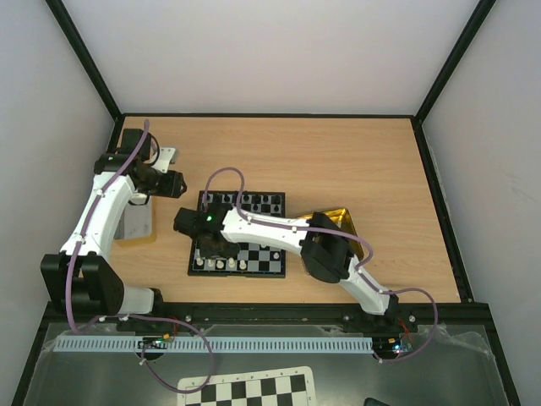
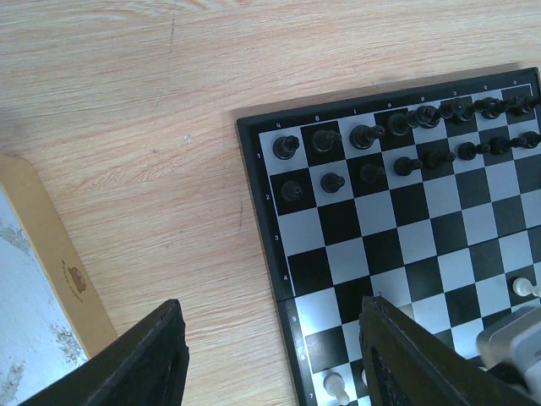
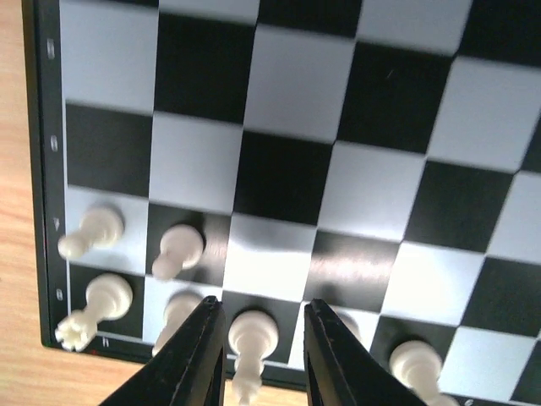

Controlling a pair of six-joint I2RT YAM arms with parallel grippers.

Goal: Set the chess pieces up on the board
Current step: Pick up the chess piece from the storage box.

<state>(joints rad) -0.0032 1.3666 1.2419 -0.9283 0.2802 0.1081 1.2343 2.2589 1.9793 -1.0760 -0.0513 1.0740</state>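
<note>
While neighbours (image 3: pixel 179 248) crowd it, right fingers (image 3: pixel 190 364) straddle a white piece (image 3: pixel 252 334), released; left fingers (image 2: pixel 144 364) gape.

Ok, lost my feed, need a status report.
Left gripper open, empty, beside the board. Right gripper open astride a white piece in the near row. Black pieces stand in two far rows. Nothing blocking.

The left arm (image 1: pixel 100 211) rises from the table's (image 1: pixel 355 161) near-left corner and reaches along the left edge, its claw (image 2: pixel 270 364) spread wide with nothing between the fingers. The right arm (image 1: pixel 279 228) folds at the elbow and stretches leftward, its claw (image 3: pixel 258 359) pointing down with fingers narrowly parted.
</note>
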